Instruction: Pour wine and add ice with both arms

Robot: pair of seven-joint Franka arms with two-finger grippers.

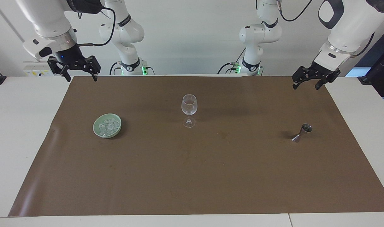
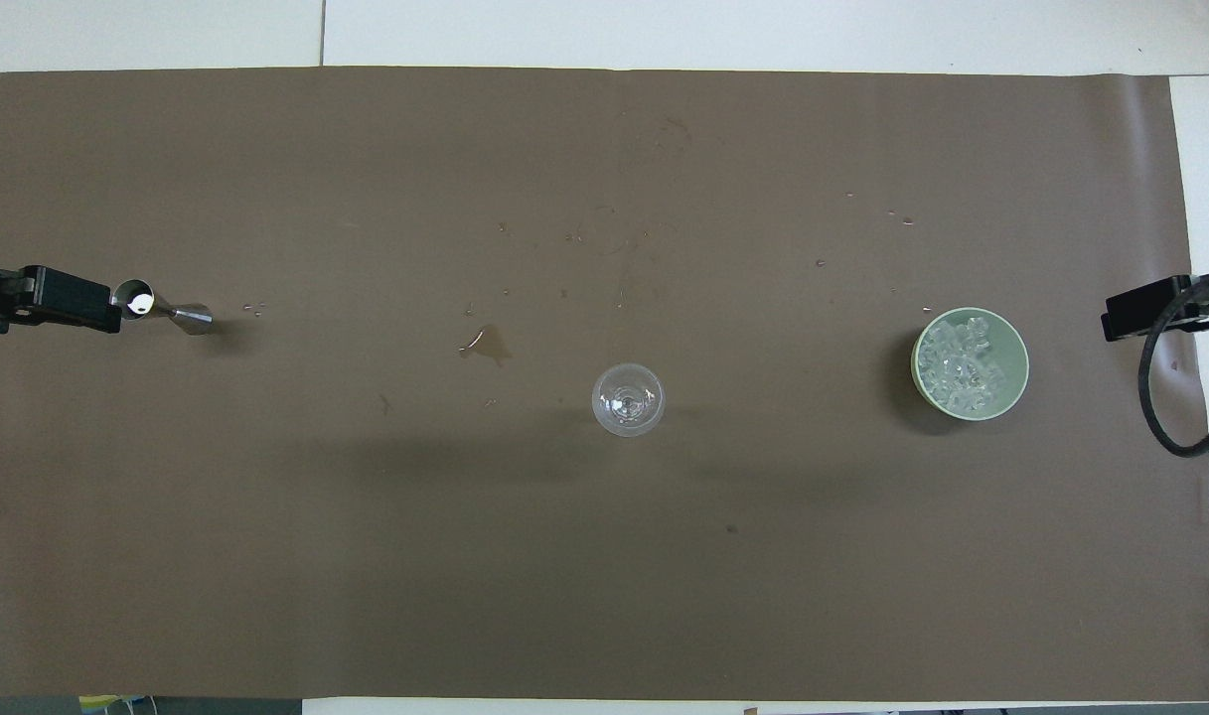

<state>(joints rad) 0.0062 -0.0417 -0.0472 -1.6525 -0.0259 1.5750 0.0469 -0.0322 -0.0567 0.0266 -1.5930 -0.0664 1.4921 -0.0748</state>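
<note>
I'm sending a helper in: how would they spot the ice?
Start from the brown mat covering the table and look toward the right arm's end. A pale green bowl stands there, and the ice is the heap of clear chunks inside.

This is a robotics lab set up for a tabletop trial. Two white jointed arms stand on bases with green indicator lights at the edge of a white table, backed by a plain white wall. Black cables run along the arms. A brown paper sheet covers the table as a work surface, with only a few props spread well apart on it: a wine glass, a green bowl and a metal jigger.
</note>
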